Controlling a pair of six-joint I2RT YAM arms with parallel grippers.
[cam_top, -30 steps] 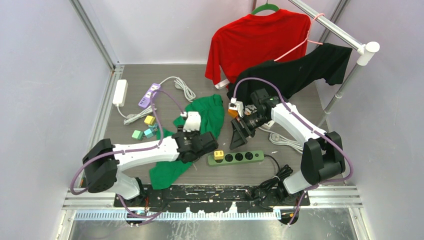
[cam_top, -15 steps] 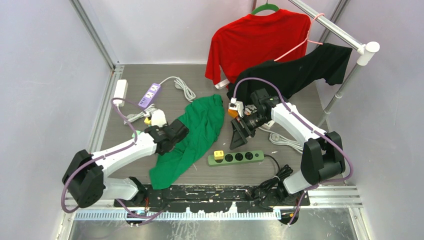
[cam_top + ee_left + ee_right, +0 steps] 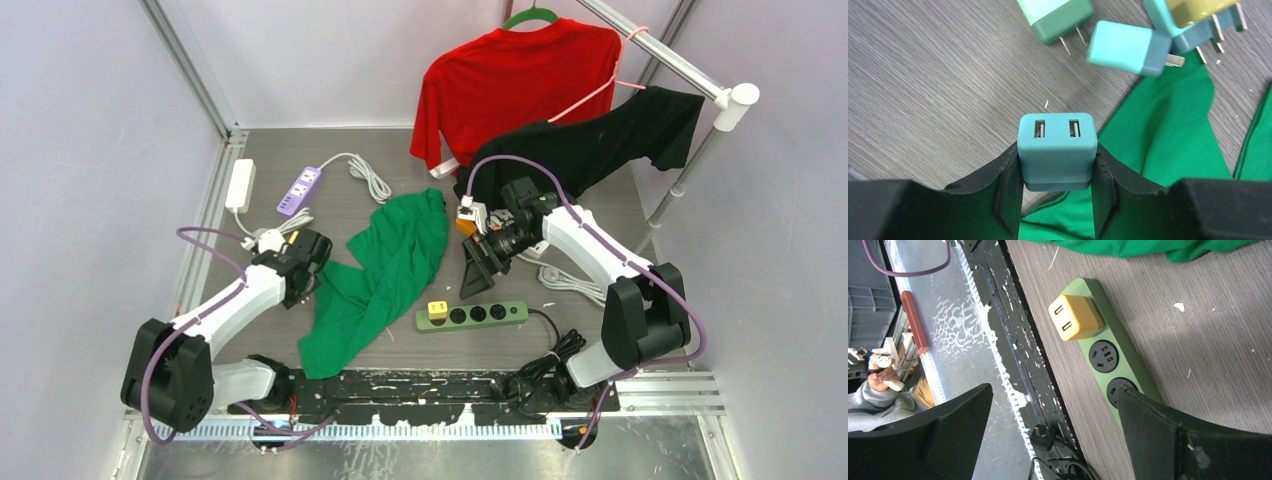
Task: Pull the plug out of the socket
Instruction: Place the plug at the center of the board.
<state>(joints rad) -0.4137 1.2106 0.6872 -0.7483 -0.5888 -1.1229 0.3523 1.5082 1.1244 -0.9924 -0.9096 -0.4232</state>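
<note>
- A teal plug [image 3: 1057,145] is being pinched by its sides in the left gripper [image 3: 1057,172], whose jaws are closed onto it, USB ports facing back toward the wrist.
- It is being held just above the bench [image 3: 923,90] at the left. This is probably so it can be set down with the loose plugs [image 3: 1128,47] lying just beyond it, beside the edge of the green shirt [image 3: 1168,130].
- The right gripper [image 3: 1055,390] is being kept wide open with nothing in it, and is being hung above the green strip [image 3: 512,312] with its camera looking down on it. This is judged to be a waiting pose, ready for a descent.
- A yellow plug [image 3: 1075,316], the one left to pull, is being held in the socket at the strip's left end, near the middle of the bench's near edge.
- Of the strip's sockets, only that end one is being occupied; the three to its right are being left empty.
- No box or tray is being used; the freed plugs are being gathered loose on the bench.
- Nothing is plugged into the purple strip [image 3: 300,190] at the far left.
</note>
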